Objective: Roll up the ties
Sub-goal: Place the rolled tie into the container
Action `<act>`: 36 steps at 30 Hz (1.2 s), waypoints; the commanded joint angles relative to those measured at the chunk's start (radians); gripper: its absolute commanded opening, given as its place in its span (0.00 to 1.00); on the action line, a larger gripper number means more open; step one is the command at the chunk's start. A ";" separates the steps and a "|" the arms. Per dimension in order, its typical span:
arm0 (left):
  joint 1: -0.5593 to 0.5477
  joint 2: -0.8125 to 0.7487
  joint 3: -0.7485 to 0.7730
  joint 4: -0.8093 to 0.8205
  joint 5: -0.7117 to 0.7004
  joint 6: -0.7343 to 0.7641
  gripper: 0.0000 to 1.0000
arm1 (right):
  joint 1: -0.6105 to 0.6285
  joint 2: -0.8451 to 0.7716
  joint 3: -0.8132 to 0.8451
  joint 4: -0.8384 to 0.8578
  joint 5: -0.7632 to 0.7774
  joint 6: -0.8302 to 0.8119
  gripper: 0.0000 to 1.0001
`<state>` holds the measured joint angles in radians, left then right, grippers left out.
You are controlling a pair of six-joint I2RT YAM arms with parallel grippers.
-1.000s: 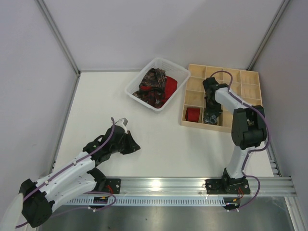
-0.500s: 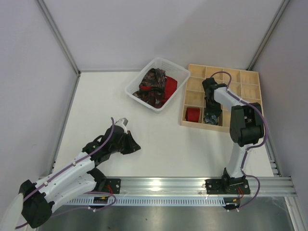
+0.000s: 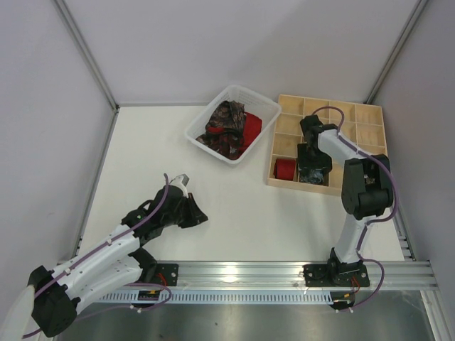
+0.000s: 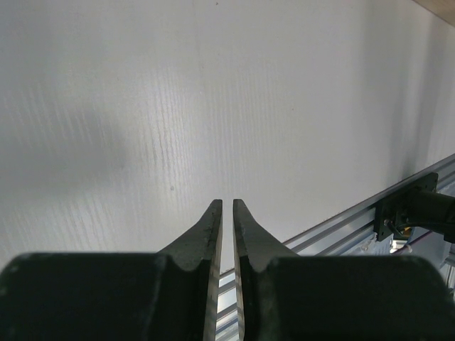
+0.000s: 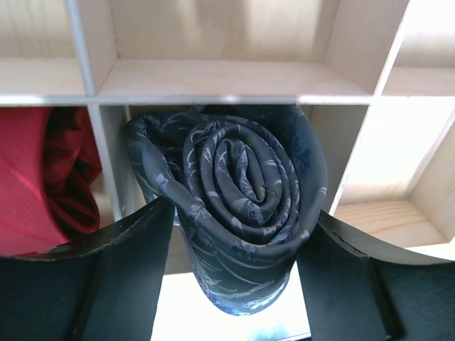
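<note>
A dark grey patterned tie (image 5: 245, 167), wound into a tight roll, sits in a front compartment of the wooden grid tray (image 5: 213, 79). My right gripper (image 5: 242, 213) stands open around it, a finger close on each side of the roll. From above, the right gripper (image 3: 313, 169) covers most of that grey roll (image 3: 311, 176). A red rolled tie (image 3: 285, 168) fills the compartment to its left, and shows as a red roll (image 5: 43, 185) in the right wrist view. My left gripper (image 3: 203, 218) rests low over the bare table, its jaws (image 4: 227, 207) shut on nothing.
A white plastic basket (image 3: 201, 140) at the back centre holds a loose dark paisley tie (image 3: 226, 128) and a red one (image 3: 253, 126). The wooden tray (image 3: 370, 117) lies at the back right. A metal rail (image 3: 284, 273) runs along the near edge.
The right gripper's jaws have spread apart around the grey roll, which now rests in the tray compartment. The left arm has not moved.
</note>
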<state>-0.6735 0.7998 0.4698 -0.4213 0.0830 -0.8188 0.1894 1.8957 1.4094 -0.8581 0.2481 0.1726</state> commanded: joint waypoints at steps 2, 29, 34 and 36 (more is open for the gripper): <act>0.008 -0.011 -0.007 0.026 0.012 0.015 0.15 | 0.001 -0.081 -0.013 -0.021 -0.023 0.027 0.73; 0.008 -0.056 -0.013 0.016 0.024 0.006 0.35 | 0.100 -0.484 -0.064 -0.144 0.027 0.189 1.00; 0.009 -0.115 -0.091 0.067 0.064 -0.029 0.74 | 0.278 -0.645 -0.292 0.014 -0.044 0.373 1.00; 0.008 -0.143 -0.115 0.110 0.083 -0.051 0.82 | 0.314 -0.688 -0.384 0.059 -0.056 0.402 1.00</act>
<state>-0.6716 0.6884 0.3901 -0.3859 0.1204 -0.8387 0.4698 1.2476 1.1091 -0.8833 0.2298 0.4629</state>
